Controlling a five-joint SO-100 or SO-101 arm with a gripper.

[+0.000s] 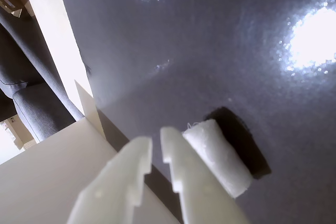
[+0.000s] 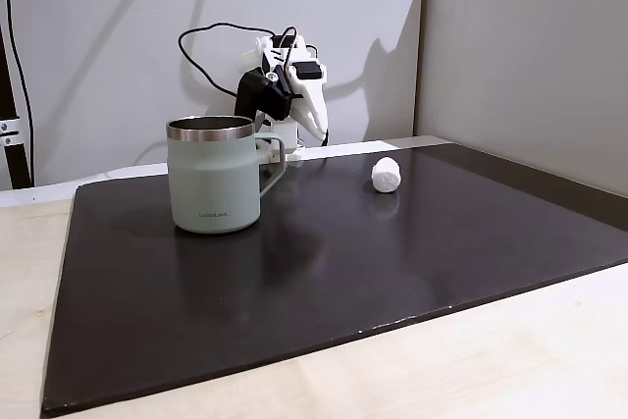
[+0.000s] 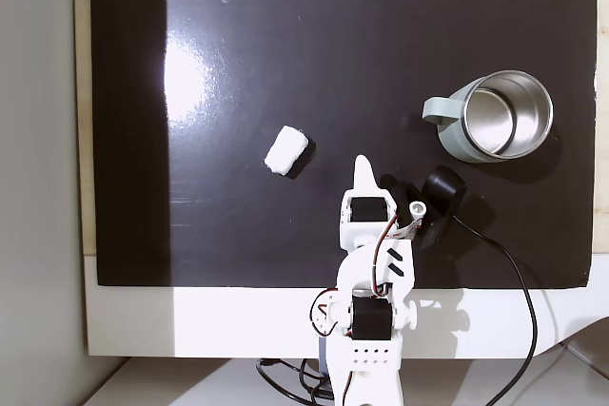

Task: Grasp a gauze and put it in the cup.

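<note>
Gauze, small white soft-looking cylindrical fabric roll (image 3: pixel 286 151), lying free on the glossy dark surface (image 3: pixel 285 35), untouched. In the top-down fixed view, at about 10 o'clock from the tip of the white two-finger plastic hand (image 3: pixel 363 170), near but apart. Long axis of roll on the 1-to-7 o'clock diagonal there, so not square to the hand's line of reach.

In the wrist view, roll (image 1: pixel 219 156) just beside the right-hand finger (image 1: pixel 181 161), outside the gap, at roughly 4 o'clock from the fingertips (image 1: pixel 152 148); dark shadow behind it. Hand narrow: small slot between the two fingers, nothing held. Judged too tight to take the roll without widening.

Judgement: coming move needs a swing toward 10 o'clock in the top-down view, a wider opening, and perhaps a wrist turn to close across the roll's short side.

Look of roll: matte, faintly fuzzy, ends flat, slightly squashed; likely light and compressible, prone to rolling if nudged.

Pale sage-green mug with shiny steel rim and side handle (image 3: pixel 452 130) upright, at about 2 o'clock from the hand, well apart from the roll; inside looks bare.
</note>
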